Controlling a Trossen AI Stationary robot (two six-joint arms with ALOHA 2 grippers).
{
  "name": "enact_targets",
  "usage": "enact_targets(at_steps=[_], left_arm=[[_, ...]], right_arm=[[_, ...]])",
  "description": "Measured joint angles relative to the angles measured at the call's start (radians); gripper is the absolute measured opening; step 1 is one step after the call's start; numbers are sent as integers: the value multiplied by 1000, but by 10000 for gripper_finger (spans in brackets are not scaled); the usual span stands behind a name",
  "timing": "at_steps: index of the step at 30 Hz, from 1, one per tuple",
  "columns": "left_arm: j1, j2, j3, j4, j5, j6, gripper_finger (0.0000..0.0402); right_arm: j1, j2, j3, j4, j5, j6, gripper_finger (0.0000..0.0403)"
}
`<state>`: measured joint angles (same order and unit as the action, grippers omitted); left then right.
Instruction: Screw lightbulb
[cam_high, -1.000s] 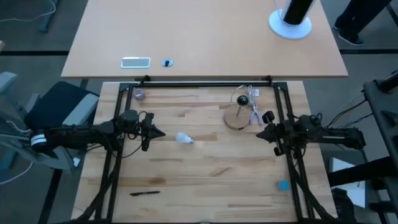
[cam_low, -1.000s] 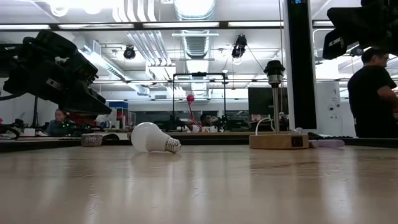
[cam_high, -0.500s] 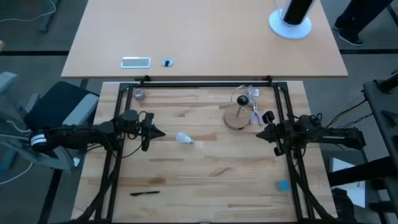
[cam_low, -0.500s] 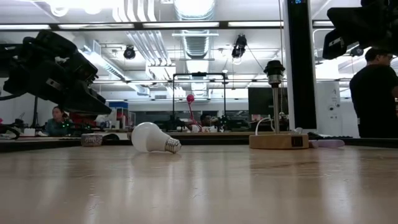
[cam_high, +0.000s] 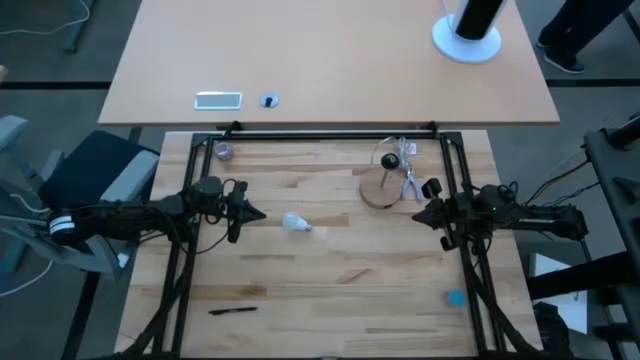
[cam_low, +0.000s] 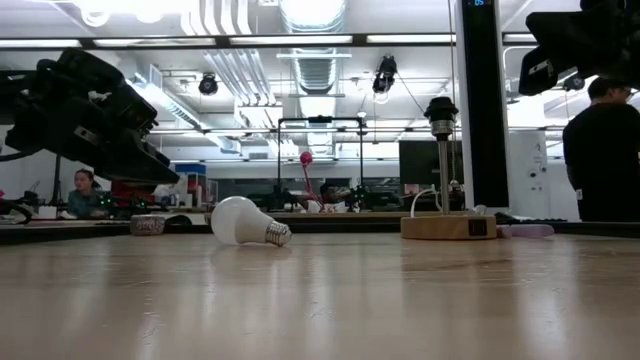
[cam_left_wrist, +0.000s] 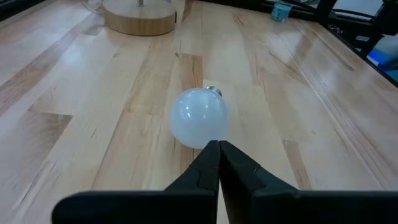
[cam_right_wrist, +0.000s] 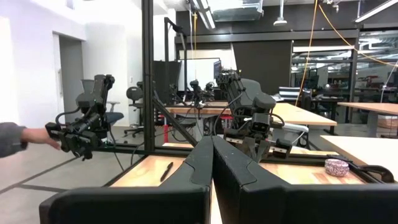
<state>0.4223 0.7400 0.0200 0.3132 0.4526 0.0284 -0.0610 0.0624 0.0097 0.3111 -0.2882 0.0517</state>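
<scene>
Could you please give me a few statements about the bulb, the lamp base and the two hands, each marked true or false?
1. The bulb lies on its side on the table. True.
2. The left hand holds the bulb. False: it is shut, empty, and points at the bulb from just short of it.
3. The bulb is already screwed into the lamp base. False: the socket on the post is empty.
4. The right hand is shut and holds nothing. True.
5. A pen lies on the table near its front edge. True.
6. The lamp base lies nearer the left hand than the right hand. False: it is nearer the right.
</scene>
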Motion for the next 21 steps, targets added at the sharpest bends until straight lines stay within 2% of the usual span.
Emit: enact_targets(at_steps=[13,15,18,21], left_arm=[[0,0,0,0,0,-15,0],[-3,0,0,3,5,-171,0],[-4,0,0,43,-23,-577,0],[-3,0,0,113,-106,-749,0]], right_arm=[[0,0,0,8,0,0,0],[0,0,0,12,1,0,0],[0,0,0,11,0,7,0],[0,0,0,7,0,3,0]])
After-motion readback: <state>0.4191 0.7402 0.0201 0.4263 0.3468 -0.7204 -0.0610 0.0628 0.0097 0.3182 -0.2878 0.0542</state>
